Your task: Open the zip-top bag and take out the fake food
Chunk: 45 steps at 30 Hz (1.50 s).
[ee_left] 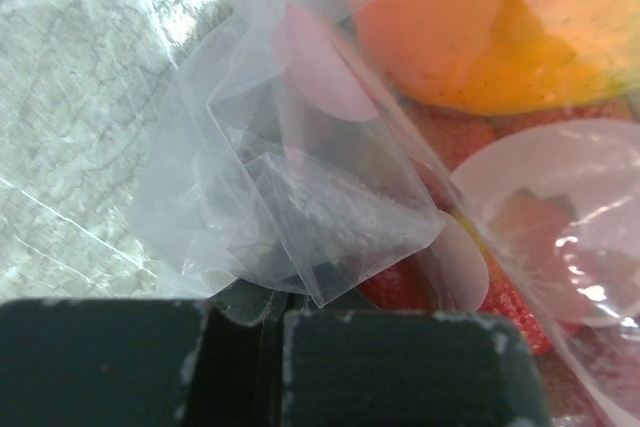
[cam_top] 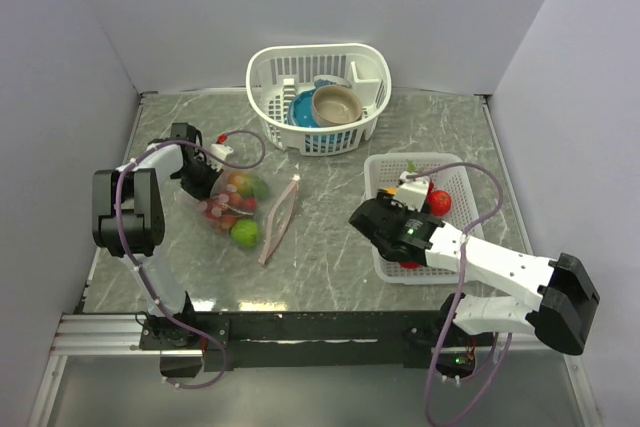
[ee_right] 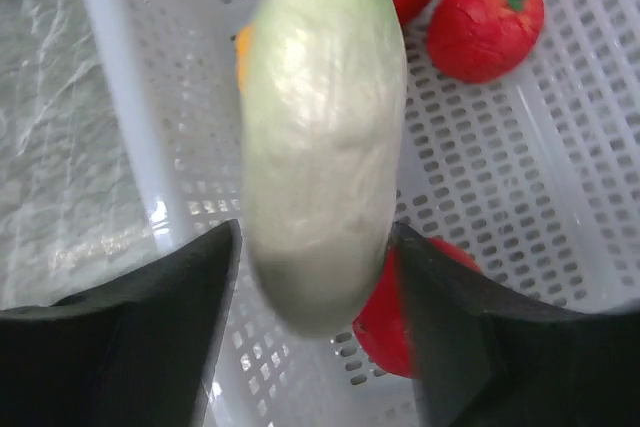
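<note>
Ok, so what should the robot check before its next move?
1. The left gripper pinches a corner of the bag: ok.
2. The right gripper is over the white tray: ok.
3. The pale vegetable is let go: cannot tell, it looks blurred between the jaws.
4. The bag mouth is open: ok, it looks parted.
5. The bag is emptied: not ok, fruit is inside.

The left arm, at 9 o'clock in the top view, folds upward and bends toward 2 o'clock. Its left gripper is pinched tight on the zip-top bag. The right arm stretches from 5 o'clock toward 10 o'clock. The right gripper has its jaws spread, with a blurred piece of fake food between them.
</note>
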### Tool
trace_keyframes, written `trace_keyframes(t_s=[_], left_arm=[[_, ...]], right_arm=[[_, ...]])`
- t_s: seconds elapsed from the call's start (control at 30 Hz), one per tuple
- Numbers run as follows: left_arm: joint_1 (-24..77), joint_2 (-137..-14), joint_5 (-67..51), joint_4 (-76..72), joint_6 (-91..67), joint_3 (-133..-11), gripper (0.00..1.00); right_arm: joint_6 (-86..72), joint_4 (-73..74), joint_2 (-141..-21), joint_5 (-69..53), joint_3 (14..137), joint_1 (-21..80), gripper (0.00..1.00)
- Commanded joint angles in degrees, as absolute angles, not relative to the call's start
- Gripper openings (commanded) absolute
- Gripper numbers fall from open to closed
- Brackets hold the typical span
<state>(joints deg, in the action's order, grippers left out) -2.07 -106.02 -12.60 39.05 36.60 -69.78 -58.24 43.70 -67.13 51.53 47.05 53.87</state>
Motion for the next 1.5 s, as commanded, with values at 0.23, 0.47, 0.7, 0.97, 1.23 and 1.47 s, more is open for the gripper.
trace_keyframes(t_s=[0.23,0.47,0.7,0.97,1.23,1.47], left_arm=[[-2.29,-106.61,-14.94,42.72,35.60,-71.81,0.01],[-2.29,-107.40,-13.62,41.57,35.33,-71.46,0.01],[-2.20,-108.72,-13.18,42.36,35.07,-73.56,0.01],[-2.11,-108.72,-13.62,42.54,35.16,-73.65,0.01],[-2.11,-108.98,-13.97,42.54,35.07,-73.30,0.01],[-2.11,-108.63,-13.10,43.15,36.12,-73.56,0.01]], right_arm=[[-40.73,27.55,-68.11,51.97,51.15,62.30,1.00],[-23.65,2.12,-78.09,32.02,46.84,64.77,0.95],[-18.02,-4.82,-95.52,29.89,54.75,64.51,0.88],[-15.12,-6.85,-102.91,28.65,61.79,64.60,0.86],[-13.71,-8.18,-109.06,26.72,66.00,63.90,0.86],[-15.03,-8.88,-108.11,25.84,64.96,63.90,0.86]])
